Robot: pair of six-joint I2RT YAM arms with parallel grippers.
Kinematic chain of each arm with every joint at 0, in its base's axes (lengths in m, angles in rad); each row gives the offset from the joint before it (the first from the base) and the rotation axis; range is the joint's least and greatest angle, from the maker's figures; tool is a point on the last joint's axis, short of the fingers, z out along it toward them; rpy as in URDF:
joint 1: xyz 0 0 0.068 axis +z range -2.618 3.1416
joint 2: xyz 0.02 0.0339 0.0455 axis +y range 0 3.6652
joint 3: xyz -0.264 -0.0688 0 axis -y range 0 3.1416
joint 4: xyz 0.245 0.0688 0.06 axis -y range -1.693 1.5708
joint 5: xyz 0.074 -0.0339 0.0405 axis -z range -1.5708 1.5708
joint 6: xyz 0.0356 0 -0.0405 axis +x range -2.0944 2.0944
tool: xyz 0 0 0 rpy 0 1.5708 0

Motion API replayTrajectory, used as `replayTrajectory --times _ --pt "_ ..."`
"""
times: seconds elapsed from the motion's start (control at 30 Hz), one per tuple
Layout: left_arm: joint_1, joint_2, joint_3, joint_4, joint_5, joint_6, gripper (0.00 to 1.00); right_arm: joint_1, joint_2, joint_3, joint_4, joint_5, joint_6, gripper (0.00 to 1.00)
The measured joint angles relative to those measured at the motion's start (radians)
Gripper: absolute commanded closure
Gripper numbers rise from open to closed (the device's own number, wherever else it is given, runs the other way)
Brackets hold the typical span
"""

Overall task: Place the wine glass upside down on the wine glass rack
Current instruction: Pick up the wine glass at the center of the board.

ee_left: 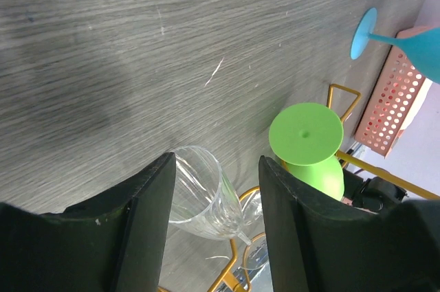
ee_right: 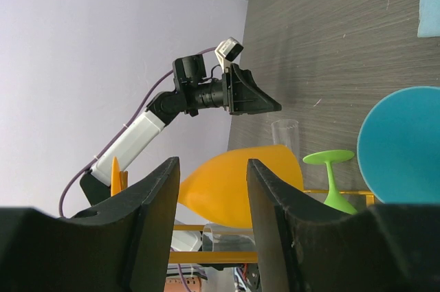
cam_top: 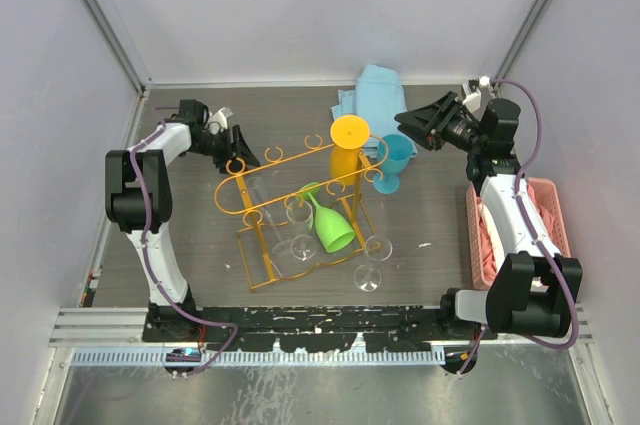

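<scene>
Looks far from done, I think. Your L gripper [cam_top: 230,135] is part open & holds nothing, just by the rack [cam_top: 300,155], at its left end. The clear wine glass [ee_left: 199,192] sits right under it and looks tilted, not hung. Your R gripper [cam_top: 408,131] is open & empty too, near a blue glass [cam_top: 392,157] on the table [cam_top: 200,245]. What's left: hang the wine glass bowl-down.

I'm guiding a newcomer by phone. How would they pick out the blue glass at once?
Find the orange wire rack in the middle of the table. Just off its right end, in front of the pale blue cloth, stands the blue glass. It is the only blue glass and is not hung on the rack.
</scene>
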Motion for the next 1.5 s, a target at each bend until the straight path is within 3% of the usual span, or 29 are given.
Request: replayTrajectory --times 0.93,1.5 --pt "-0.002 -0.004 -0.023 -0.069 0.023 0.092 0.53 0.0 -0.018 -0.052 0.026 -0.014 0.01 0.5" --pt "0.008 -0.097 -0.111 -0.096 0.004 0.106 0.6 0.0 -0.035 -0.081 0.093 -0.028 0.058 0.5"
